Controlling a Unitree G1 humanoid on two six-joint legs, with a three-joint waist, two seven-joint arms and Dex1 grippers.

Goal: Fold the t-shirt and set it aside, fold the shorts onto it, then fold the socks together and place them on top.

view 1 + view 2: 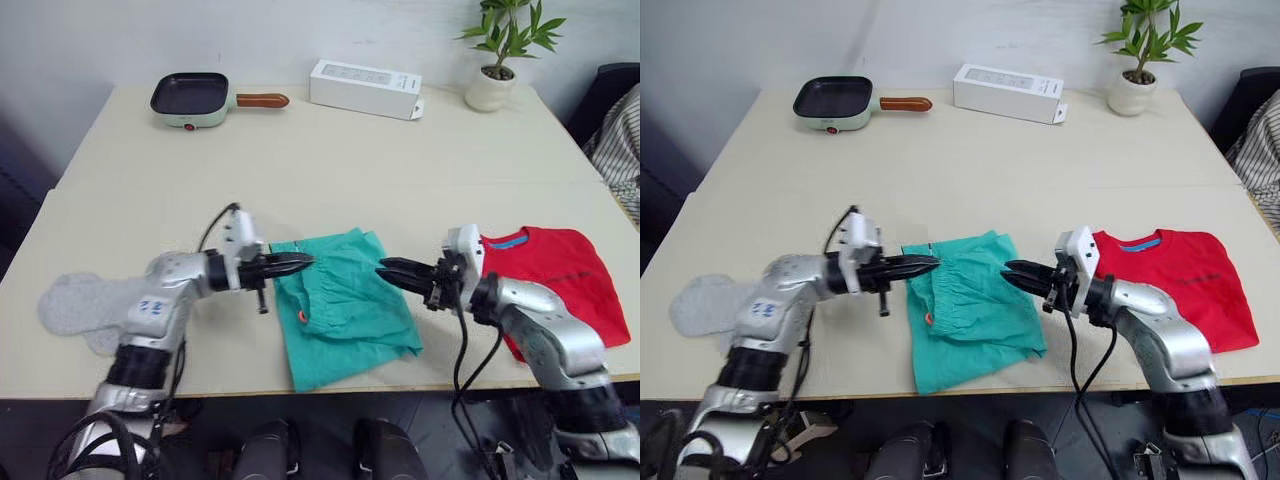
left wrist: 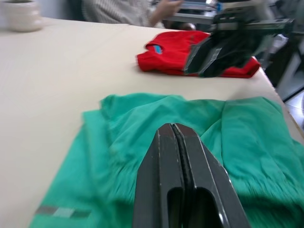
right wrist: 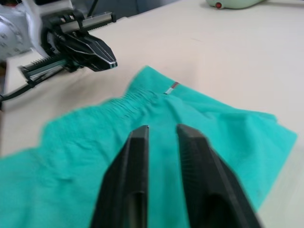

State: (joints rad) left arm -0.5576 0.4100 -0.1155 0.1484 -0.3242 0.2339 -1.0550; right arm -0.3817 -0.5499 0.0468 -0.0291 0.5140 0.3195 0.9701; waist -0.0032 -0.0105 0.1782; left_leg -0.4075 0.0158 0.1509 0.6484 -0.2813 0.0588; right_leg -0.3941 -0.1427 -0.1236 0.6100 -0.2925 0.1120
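The teal shorts (image 1: 345,305) lie crumpled near the table's front edge, waistband toward my left side. My left gripper (image 1: 306,263) is shut and empty, its tips hovering just over the waistband edge (image 2: 118,156). Facing it from the other side, my right gripper (image 1: 384,268) hangs slightly open above the shorts' right edge, with nothing between its fingers (image 3: 137,156). The red t-shirt (image 1: 555,270) lies folded at the front right, behind my right arm. At the front left, the light grey socks (image 1: 80,303) lie flat, partly covered by my left arm.
At the back of the table (image 1: 330,170) stand a green frying pan (image 1: 190,98), a white box (image 1: 365,88) and a potted plant (image 1: 497,60). A striped sleeve (image 1: 620,140) shows past the right edge.
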